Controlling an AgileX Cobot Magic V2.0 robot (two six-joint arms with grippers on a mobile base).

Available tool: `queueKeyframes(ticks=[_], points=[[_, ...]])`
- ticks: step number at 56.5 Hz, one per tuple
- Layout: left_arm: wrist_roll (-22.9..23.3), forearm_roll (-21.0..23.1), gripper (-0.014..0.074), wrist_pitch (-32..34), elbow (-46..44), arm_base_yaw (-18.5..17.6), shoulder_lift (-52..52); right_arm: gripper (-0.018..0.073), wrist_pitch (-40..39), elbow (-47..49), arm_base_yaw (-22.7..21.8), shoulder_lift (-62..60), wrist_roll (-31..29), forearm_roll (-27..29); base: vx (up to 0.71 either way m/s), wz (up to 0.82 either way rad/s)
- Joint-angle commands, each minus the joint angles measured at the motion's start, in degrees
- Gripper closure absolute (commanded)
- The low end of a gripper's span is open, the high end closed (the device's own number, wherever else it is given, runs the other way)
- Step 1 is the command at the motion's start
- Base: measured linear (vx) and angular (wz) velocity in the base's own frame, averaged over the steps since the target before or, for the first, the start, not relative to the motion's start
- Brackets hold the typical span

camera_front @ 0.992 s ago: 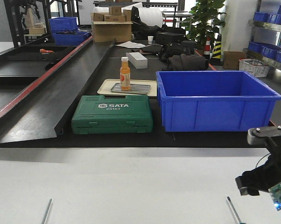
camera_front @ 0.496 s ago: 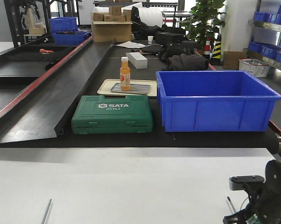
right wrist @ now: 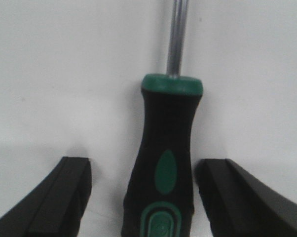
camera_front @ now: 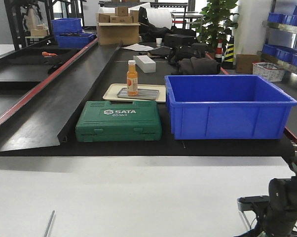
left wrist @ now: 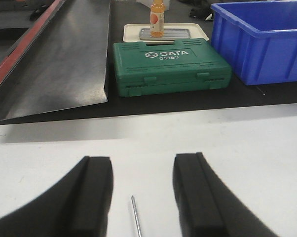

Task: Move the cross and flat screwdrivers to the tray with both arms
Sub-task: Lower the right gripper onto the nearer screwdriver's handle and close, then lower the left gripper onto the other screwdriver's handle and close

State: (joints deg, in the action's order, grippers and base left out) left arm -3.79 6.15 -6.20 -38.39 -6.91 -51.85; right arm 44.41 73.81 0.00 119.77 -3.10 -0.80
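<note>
At the right pincer (right wrist: 143,170): released, jaws spread wide, gripping nothing. Straddles the black-and-green handle of a slim silver-shafted screwdriver (right wrist: 164,163), with a clear gap on the left side only. Flat on the white counter (right wrist: 64,74), long axis running straight ahead between the fingers, shaft pointing away from the wrist. Judged set for a plain close across the handle, with no turn of the wrist called for.

At the left pincer (left wrist: 142,170): likewise released and empty, fingers parted. Frames only the thin metal tip of the second slim screwdriver (left wrist: 135,217), low between the fingers and roughly in line with the reach; handle cut off below the view. Probably less far along than the right side. Cannot tell cross from flat at either tip.

Farther out, past the counter's far edge: a dark green plastic case (camera_front: 119,121), and behind it the shallow grey metal tray (camera_front: 148,93), resting inside a cream plastic tray (camera_front: 109,94) with an orange bottle (camera_front: 132,79) standing on it. To the right, a deep blue plastic bin (camera_front: 227,106). Tray well apart from both screwdrivers, ahead and near the middle, about equally placed for either arm.
</note>
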Motion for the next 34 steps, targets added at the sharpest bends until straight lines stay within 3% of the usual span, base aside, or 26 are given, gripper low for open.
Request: queueKeyframes(ticks=[1, 7, 17, 23, 29, 34], points=[[0.1, 0.1, 0.0170, 4.6, -2.1, 0.0, 0.5, 0.0062, 1.2, 2.6, -0.3, -0.6, -0.1, 1.4, 0.00, 0.00], [0.1, 0.1, 0.0170, 4.6, -2.1, 0.0, 0.5, 0.0171, 2.9, 3.3, -0.3, -0.1, -0.1, 2.2, 0.00, 0.00], [0.9, 0.1, 0.0170, 4.5, -2.1, 0.0, 0.5, 0.0562, 4.3, 3.3, -0.3, -0.1, -0.1, 2.7, 0.00, 0.00], [2.3, 0.2, 0.0170, 2.3, -2.1, 0.0, 0.5, 0.0573, 4.3, 3.3, -0.3, -0.1, -0.1, 3.5, 0.00, 0.00], [7.4, 0.2, 0.0170, -0.8, -2.1, 0.0, 0.5, 0.0571, 4.3, 3.3, -0.3, -0.1, -0.2, 4.6, 0.00, 0.00], [8.9, 0.1, 0.0170, -4.0, -2.1, 0.0, 0.3, 0.0570, 4.0, 3.3, -0.3, -0.1, -0.2, 4.6, 0.00, 0.00]])
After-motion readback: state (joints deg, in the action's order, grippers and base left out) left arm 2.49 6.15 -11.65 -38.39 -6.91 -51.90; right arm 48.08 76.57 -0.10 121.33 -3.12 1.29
